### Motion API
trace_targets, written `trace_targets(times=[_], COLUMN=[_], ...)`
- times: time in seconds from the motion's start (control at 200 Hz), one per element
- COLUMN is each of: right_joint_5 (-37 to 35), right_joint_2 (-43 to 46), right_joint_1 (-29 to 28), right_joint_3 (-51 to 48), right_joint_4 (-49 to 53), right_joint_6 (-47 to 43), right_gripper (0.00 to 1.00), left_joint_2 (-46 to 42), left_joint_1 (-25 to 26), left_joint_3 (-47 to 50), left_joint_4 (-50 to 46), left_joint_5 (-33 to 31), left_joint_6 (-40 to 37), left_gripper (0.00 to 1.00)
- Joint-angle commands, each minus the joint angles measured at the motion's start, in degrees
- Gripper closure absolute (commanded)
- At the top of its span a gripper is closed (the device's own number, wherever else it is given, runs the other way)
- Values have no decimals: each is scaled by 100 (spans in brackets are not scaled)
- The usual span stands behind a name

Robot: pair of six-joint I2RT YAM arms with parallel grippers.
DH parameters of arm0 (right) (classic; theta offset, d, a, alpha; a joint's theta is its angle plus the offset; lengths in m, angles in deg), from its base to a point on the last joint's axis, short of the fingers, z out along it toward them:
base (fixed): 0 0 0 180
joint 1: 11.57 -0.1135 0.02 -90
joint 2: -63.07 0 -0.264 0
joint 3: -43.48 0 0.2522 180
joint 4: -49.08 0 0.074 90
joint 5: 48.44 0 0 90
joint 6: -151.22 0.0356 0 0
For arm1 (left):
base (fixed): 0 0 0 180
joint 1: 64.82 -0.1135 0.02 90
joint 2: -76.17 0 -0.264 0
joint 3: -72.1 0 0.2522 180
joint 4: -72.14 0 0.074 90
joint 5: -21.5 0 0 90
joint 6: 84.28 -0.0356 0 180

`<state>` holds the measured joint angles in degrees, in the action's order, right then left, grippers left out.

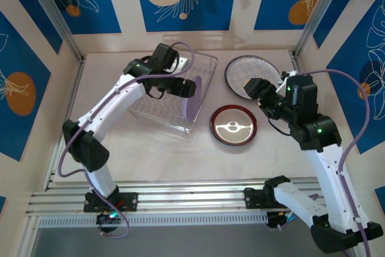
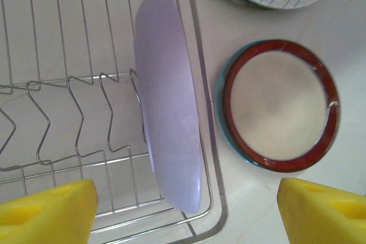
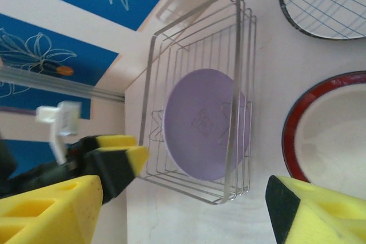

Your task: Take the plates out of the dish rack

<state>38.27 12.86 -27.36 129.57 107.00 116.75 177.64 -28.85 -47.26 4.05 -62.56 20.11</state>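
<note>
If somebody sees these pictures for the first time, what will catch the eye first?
The lilac plate stands on edge at the right side of the dish rack, the one plate in it. The left gripper hangs open just above it. To the right, on the table, lie a red-rimmed plate and, farther back, a white plate with grid lines.
</note>
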Motion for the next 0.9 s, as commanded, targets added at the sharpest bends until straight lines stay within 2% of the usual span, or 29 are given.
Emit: trace_targets(times=[0.0,0.1,0.24,0.605,0.895], right_joint_5=[358,637,1199,1463,1515], right_joint_2=[139,287,438,473,493], right_joint_1=[-4,28,136,359,379], right_joint_3=[-46,-187,-437,-400,-531], right_joint_4=[-5,-226,-748,-575,-610], right_joint_6=[-182,-123,-87,-75,-5], right_gripper=[23,23,22,22,22], left_joint_2=[294,604,1007,1652,1727], left_joint_1=[114,134,166,244,354], left_joint_3=[-347,-515,-727,-1182,-1306], left_joint_4=[-135,-223,-216,-368,-501], left_joint_5=[-485,-713,-617,-826,-1112], left_joint_6=[-109,-111,-124,-140,-161], left_gripper=[19,20,22,30,53])
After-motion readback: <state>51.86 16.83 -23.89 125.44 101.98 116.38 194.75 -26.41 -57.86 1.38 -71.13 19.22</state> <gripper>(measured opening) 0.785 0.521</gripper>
